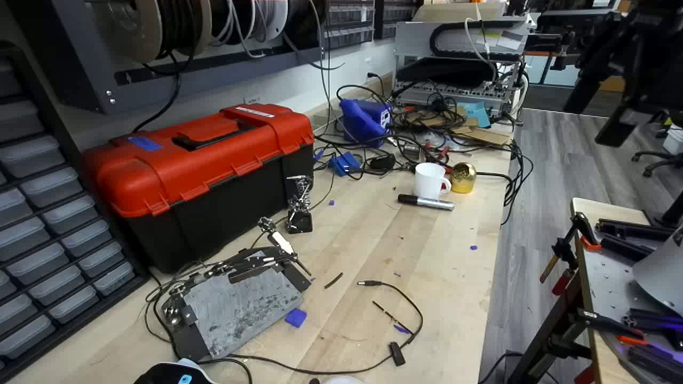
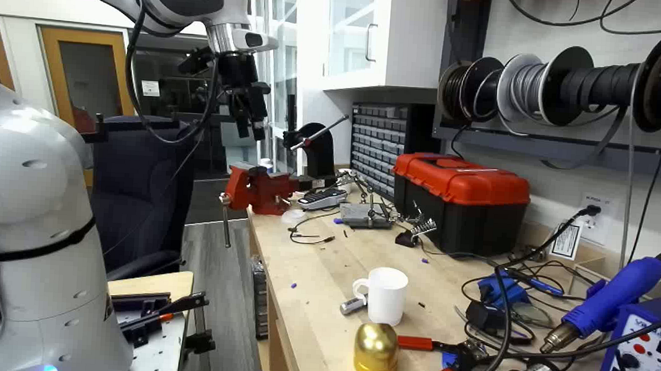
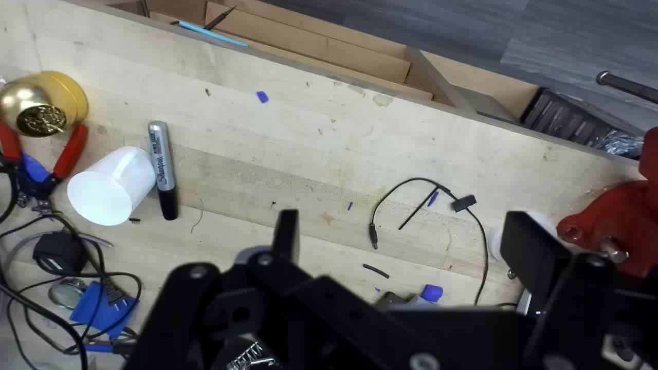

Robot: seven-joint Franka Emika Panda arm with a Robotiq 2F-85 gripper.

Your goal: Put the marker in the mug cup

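The wooden surface (image 1: 459,298) carries both things of the task, and the arm (image 2: 37,190) is planted beside it in an exterior view. The toolbox (image 2: 460,210), red on top and black below, rests on the surface and plays no part in the job. The tool (image 3: 403,231) hangs high, well apart from both things it needs; its jaws stand wide apart, and the wrist view shows nothing held between them, only the surface further down.

The mug (image 1: 428,182) is a white one, standing on the surface with its handle to one side and nothing poking out of it. Whether its open end faces up I cannot tell — the upper end reads as a plain pale disc in the wrist view. A gold holder (image 2: 376,352), a little smaller, sits near it. The marker (image 3: 163,169), silver with a black cap, lies flat on the surface just beside the mug, partly hidden by it in an exterior view; whether the two touch I cannot tell.

As I judge it, the task is at its start: no part of it shows as done. Left to do is all of it — bring the tool over the marker, close on it, lift, tip it upright and lower it into the mug. Should the mug prove to be bottom up, turning it over would come first
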